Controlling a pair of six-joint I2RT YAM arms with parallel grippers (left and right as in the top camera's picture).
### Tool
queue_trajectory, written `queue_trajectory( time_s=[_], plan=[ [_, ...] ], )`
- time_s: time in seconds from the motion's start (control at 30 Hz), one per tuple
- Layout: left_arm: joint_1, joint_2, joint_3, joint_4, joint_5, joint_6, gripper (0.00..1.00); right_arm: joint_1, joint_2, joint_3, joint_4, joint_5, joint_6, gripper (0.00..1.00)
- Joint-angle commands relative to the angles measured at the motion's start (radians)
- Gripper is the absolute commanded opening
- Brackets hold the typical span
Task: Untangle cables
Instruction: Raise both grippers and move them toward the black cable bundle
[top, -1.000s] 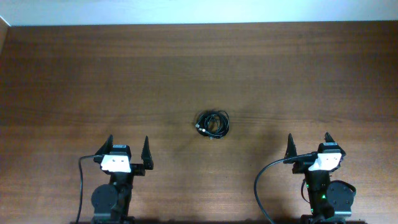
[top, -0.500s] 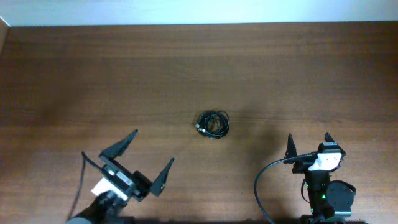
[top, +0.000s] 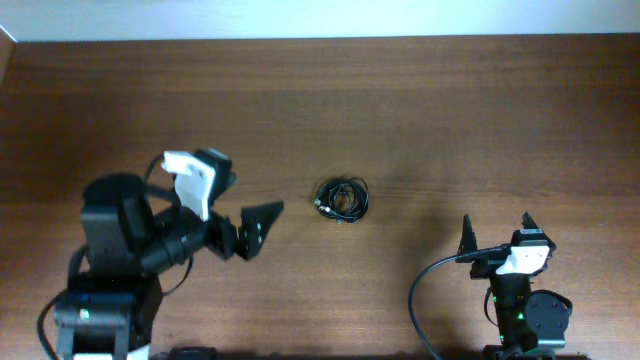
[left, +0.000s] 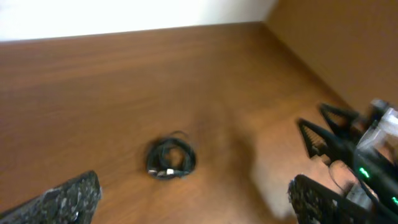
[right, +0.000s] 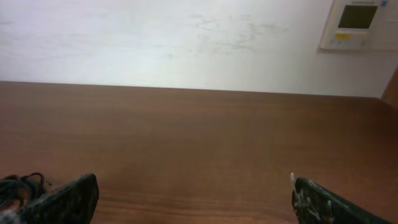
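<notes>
**Cables knotted up mid-table, both grippers wide open**

Starting on the left: the left arm (top: 120, 240) leans out over the table (top: 420, 100), angled toward the middle. The left gripper (left: 194, 183) has its jaws spread wide with nothing between them. From overhead I can only make out one dark finger (top: 263, 214) clearly. It points at the bundle but sits apart from it. In the left wrist view the two fingers frame the bottom corners, and the bundle lies on the wood ahead of them, not touching either one.

The cables (top: 342, 198) are roughly in the middle of the table. They're thin black cords wound into one small tight coil, all tangled together. A pale plug end (left: 165, 173) shows on the coil's near edge in the left wrist view.

Over on the right, the right arm (top: 525, 310) sits back at the near edge. The right gripper (top: 496, 222) points straight toward the far side with its jaws released wide, holding nothing. It's well apart from the cables, which lie to its left and further out. Its wrist view only catches a bit of the coil, cut off at the bottom left corner. Past the table there's a pale wall (right: 186, 43) with a white panel (right: 357, 23) at the upper right.
</notes>
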Motion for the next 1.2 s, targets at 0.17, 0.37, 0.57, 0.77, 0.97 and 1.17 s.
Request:
queue_trajectory(
  time_s=[0.17, 0.37, 0.57, 0.77, 0.97, 1.17],
  plan=[
    [0.002, 0.344, 0.286, -0.247, -0.1, -0.081, 0.99, -0.006, -0.006, -0.005, 0.133, -0.92, 0.489, 0.98],
    [0.002, 0.454, 0.285, -0.333, 0.011, -0.08, 0.99, -0.036, -0.004, 0.182, 0.613, -0.973, 0.529, 0.98],
    [0.002, 0.513, 0.285, -0.354, 0.01, -0.08, 0.99, -0.355, 0.217, 0.94, -0.605, -0.879, -0.069, 0.98],
    [0.002, 0.514, 0.285, -0.354, -0.041, -0.08, 0.99, -0.379, 0.617, 1.258, -1.188, -0.732, -0.126, 0.98],
    [0.002, 0.514, 0.285, -0.354, -0.092, -0.08, 0.99, -0.379, 0.851, 1.282, -1.226, -1.061, 0.036, 0.98],
    [0.002, 0.514, 0.285, -0.351, -0.092, -0.08, 0.99, -0.098, 1.032, 1.366, -1.357, -0.278, 0.198, 0.97]
  ],
)
